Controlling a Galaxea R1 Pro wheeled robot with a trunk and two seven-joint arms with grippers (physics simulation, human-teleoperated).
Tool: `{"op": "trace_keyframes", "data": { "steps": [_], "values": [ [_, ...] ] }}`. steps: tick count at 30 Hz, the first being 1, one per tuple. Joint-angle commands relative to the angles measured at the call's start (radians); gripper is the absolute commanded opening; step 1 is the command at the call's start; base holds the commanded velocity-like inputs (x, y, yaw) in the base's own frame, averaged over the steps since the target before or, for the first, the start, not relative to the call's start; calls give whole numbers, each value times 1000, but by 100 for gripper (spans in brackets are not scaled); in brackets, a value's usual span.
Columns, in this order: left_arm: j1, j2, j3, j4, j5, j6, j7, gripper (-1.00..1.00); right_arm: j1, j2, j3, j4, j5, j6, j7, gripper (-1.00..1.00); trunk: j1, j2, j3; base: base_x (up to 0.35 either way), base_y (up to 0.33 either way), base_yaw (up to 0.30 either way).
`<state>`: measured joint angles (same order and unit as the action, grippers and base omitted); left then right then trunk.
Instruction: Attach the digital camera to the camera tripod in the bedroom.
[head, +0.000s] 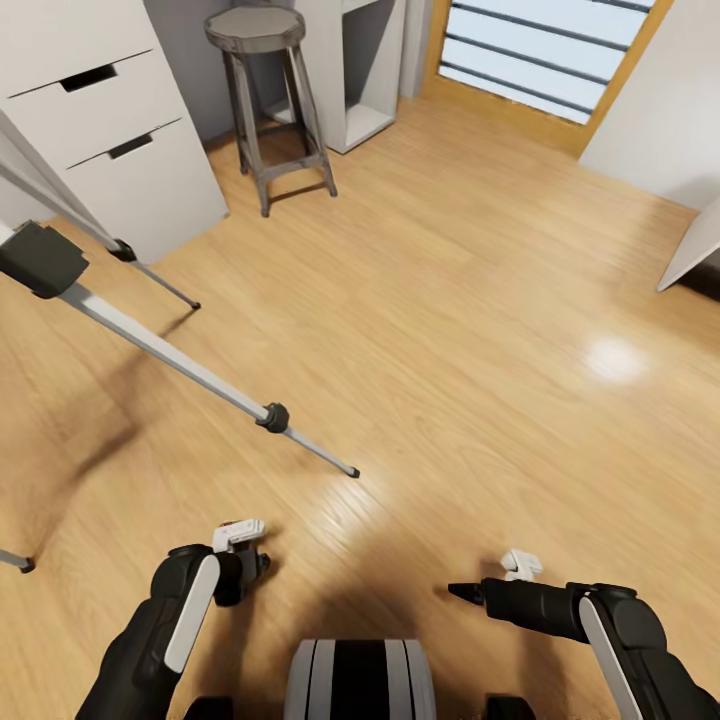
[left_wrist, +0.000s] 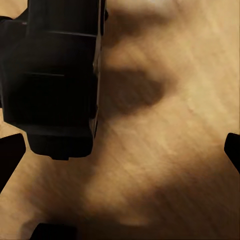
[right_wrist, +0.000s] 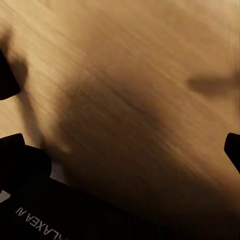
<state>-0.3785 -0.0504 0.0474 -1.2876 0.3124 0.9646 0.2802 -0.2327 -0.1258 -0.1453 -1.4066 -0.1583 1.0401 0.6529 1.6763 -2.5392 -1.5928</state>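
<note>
The digital camera (left_wrist: 55, 75), a black boxy body, sits close against one side of my left gripper (left_wrist: 120, 152) and stays sharp while the floor behind it blurs, so it rides with the gripper. In the head view that left gripper (head: 245, 570) hangs low over the wood floor with a dark lump in it. Silver legs with black joints mark the camera tripod (head: 170, 355), which slants across the left, one foot ending ahead of the left gripper. My right gripper (head: 465, 592) holds nothing, and its fingertips stand wide apart in the right wrist view (right_wrist: 120, 112).
A round grey metal stool (head: 262, 60) stands at the back, beside a white drawer unit (head: 110, 120) and a white shelf (head: 360, 70). A wood-framed glazed door (head: 545, 50) is at the back right. Open floor (head: 480, 330) stretches ahead and right.
</note>
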Motion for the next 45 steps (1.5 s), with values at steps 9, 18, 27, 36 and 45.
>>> {"op": "trace_keyframes", "data": {
  "steps": [9, 18, 27, 36, 45],
  "values": [
    [0, 0, 2, -4, 12, 3, 7, 100, 0, 0, -2, 0, -6, 7, -1, 100, 0, -1, -5, 0, 0, 0],
    [0, 0, 0, -18, 12, 4, 8, 100, 0, 0, -2, 0, -5, 7, -1, 100, 0, -1, -5, 0, 0, 0],
    [0, 0, -2, -39, 11, 6, 7, 100, 0, 0, -2, -1, -6, 7, -1, 100, 0, -1, -5, -47, 45, 0],
    [0, 0, -3, -49, 11, 8, 11, 100, 0, 2, -2, -2, -6, 7, 1, 100, 0, -1, -5, -88, 84, 0],
    [0, 0, -3, -50, 12, 7, 56, 100, 0, 0, -1, -5, -6, 7, 7, 100, 0, -1, -5, -12, 11, 0]
  ]
}}
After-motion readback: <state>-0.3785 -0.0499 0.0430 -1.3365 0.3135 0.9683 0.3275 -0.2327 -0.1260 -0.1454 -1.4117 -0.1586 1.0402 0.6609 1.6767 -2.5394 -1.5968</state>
